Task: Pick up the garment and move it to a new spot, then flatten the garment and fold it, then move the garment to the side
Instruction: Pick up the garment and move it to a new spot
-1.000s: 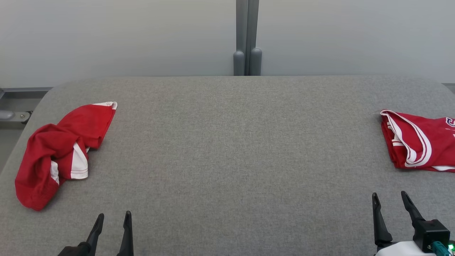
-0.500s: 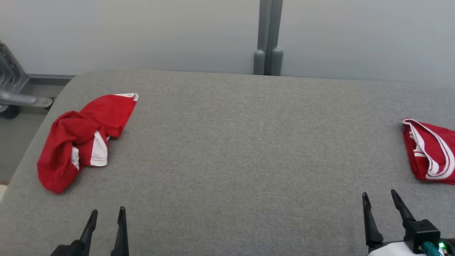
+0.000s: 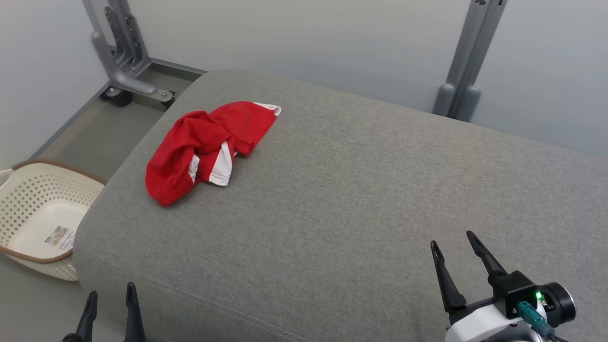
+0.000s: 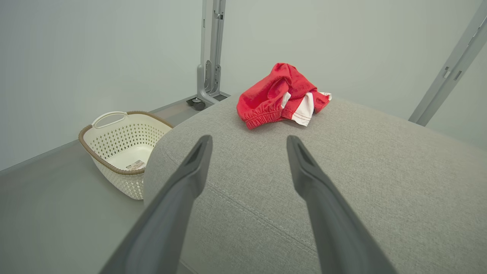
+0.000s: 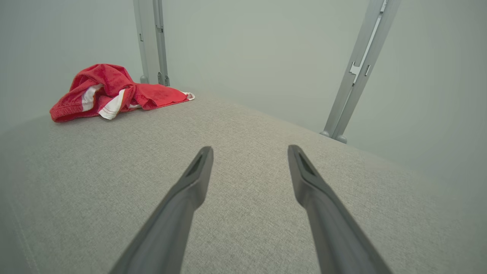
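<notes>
On the grey cushion (image 3: 356, 190), the crumpled red garment (image 3: 204, 147) is laid diagonally, white-trimmed end pointed far-right; the left gripper (image 3: 110, 290) and right gripper (image 3: 452, 238) are held spread, empty.

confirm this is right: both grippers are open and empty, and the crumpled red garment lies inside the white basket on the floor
Not quite. The head view shows the red garment on the grey cushion, not inside the white basket, which stands on the floor. The left gripper and right gripper are open and empty.
</notes>
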Robot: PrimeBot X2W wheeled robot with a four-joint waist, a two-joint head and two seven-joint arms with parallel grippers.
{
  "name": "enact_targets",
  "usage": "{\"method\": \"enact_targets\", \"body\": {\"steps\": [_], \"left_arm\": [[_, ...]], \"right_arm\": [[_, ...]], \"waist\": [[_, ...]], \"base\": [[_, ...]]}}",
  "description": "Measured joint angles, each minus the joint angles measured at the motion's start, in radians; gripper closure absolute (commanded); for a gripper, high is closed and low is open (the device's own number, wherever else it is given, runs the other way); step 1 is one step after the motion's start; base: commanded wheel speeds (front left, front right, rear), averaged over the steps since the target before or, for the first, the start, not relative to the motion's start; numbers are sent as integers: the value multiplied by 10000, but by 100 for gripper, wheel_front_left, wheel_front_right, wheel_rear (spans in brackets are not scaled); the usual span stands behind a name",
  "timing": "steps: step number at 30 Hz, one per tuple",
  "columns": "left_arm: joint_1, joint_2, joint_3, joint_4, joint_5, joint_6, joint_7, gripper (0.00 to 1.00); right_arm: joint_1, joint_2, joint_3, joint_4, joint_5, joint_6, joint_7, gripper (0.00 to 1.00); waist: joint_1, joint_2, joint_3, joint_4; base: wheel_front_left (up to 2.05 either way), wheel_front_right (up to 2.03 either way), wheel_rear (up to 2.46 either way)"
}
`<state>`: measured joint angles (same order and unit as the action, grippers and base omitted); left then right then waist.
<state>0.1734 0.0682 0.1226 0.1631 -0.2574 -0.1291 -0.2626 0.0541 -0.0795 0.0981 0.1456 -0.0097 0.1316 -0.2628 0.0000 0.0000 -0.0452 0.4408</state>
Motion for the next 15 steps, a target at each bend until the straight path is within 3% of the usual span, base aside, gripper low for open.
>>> {"method": "enact_targets", "body": {"steps": [5,7,11,15], "left_arm": [[-540,-79,-157,96,-199,0,-2,0],[-1127,4,-690,608,-734,0,-13,0],[-2401,389,-1616,1517,-1375,-25,351,0],[-4728,1057,-2389,2692,-2282,-25,700,0]], "right_arm": [[-479,-284,370,92,144,0,0,0],[-642,-428,426,54,157,0,0,0],[-894,-796,324,-71,128,0,0,0],[-1332,-1488,366,-222,21,0,0,0]], "waist": [[0,0,278,483],[0,0,476,576],[0,0,883,694],[0,0,1613,796]], "base": [[0,0,0],[0,0,0],[0,0,0],[0,0,0]]}}
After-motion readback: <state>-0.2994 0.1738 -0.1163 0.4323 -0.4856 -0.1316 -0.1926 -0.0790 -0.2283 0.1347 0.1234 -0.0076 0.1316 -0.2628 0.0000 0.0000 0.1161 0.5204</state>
